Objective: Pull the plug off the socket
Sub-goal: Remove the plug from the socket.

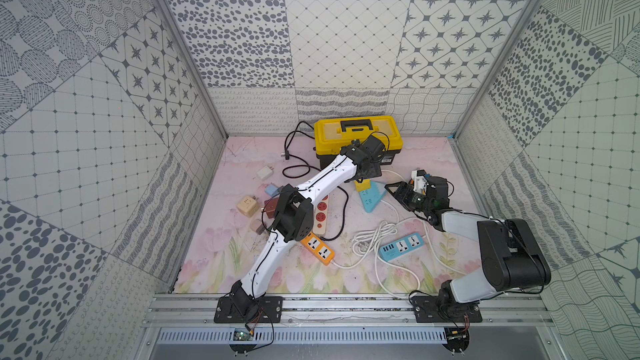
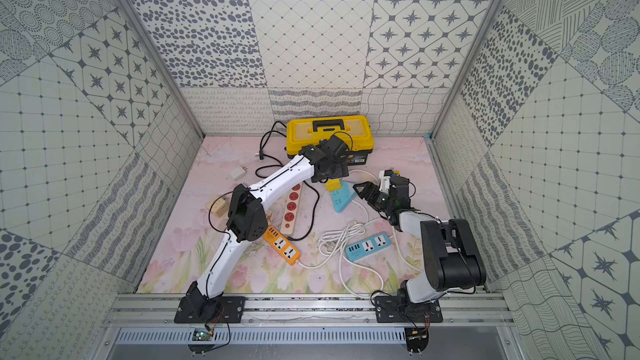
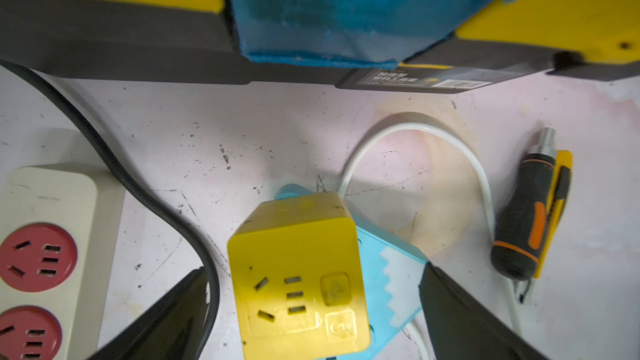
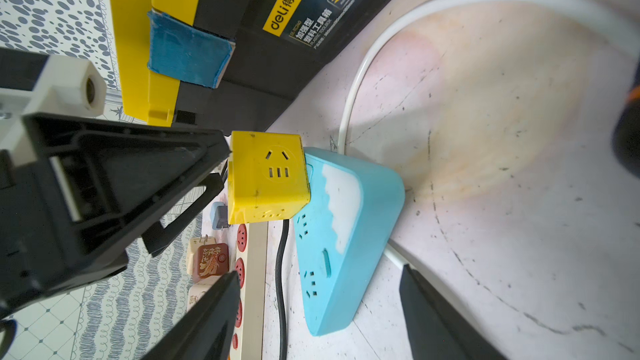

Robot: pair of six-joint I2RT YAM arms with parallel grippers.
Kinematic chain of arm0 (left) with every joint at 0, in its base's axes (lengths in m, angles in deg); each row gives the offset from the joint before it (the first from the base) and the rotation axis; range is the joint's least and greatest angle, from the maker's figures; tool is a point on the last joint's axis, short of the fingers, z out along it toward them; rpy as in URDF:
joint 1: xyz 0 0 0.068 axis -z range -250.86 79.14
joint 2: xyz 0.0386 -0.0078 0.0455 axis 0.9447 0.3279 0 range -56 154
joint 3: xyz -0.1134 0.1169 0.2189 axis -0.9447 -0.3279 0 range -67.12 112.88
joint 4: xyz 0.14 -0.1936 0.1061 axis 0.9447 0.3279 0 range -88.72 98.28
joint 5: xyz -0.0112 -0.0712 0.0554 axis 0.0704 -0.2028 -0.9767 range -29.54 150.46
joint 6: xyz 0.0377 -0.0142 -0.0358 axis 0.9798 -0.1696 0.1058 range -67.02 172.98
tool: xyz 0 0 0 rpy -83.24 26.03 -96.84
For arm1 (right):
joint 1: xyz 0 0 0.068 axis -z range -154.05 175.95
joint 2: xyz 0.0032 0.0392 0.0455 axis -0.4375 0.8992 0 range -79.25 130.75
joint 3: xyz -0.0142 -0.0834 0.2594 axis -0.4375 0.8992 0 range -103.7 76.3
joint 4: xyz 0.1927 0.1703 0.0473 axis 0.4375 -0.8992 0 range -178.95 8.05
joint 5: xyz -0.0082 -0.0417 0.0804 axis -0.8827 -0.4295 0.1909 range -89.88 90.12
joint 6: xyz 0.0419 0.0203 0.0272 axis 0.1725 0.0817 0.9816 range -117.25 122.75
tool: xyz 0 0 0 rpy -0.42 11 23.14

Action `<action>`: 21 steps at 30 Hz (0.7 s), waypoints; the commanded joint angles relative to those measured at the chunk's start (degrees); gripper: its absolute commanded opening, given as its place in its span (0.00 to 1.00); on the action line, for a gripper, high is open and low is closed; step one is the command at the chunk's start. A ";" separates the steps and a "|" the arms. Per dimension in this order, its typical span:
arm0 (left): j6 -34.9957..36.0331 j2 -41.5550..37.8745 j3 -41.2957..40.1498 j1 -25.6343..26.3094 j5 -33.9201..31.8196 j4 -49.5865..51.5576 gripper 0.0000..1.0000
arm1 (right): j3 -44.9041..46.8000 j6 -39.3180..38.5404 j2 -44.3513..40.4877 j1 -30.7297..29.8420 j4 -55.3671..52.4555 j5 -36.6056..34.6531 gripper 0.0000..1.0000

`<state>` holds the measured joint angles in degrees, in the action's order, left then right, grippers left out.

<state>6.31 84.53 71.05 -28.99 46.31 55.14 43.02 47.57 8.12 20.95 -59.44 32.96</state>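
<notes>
Plug is a glossy yellow cube adapter [image 3: 298, 271] with rounded edges, socket slots and a button on its face. It's seated on one corner of the socket, a matte light-blue strip [image 4: 346, 237]: wedge-shaped, white scalloped panel, flat on the scuffed pink tabletop [image 3: 242, 133] just in front of the toolbox [image 1: 356, 129] (yellow lid, black base). The left pincer [image 3: 313, 268] has its black fingers spread wide, straddling the cube with a gap each side in the left wrist view. From the right wrist view one fingertip [image 4: 214, 154] looks to sit right at the cube's side, contact hard to call. The right pincer [image 4: 320, 271] has its fingers apart, aimed at the strip's far end, holding nothing. Only the left wrist view shows the screwdriver [image 3: 526, 212] sharply: black handle, orange rubber inserts, metal shank, beside a loop of white cable [image 3: 415, 129]. Only the right wrist view gets the fuzzy blue pad [image 4: 187, 53] on the toolbox lid in focus, plus the box label. Both top views show just a sliver of the cube under the left wrist, and the beige strip [image 1: 322, 216] with round red sockets beside the left arm.
</notes>
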 commanded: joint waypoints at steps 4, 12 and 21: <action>3.70 3.65 3.40 0.14 -4.62 7.82 1.00 | -1.53 -0.22 2.09 0.25 1.22 0.20 0.77; 4.18 5.71 3.34 -0.57 -1.86 4.36 0.93 | -2.09 -0.47 3.71 0.18 0.88 0.05 0.77; 2.98 6.18 3.27 -1.60 3.87 3.44 0.57 | -5.18 -0.40 7.90 -0.31 1.49 1.41 0.75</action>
<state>8.67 90.15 74.02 -30.11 47.34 57.09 40.27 47.39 14.53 20.91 -59.49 33.26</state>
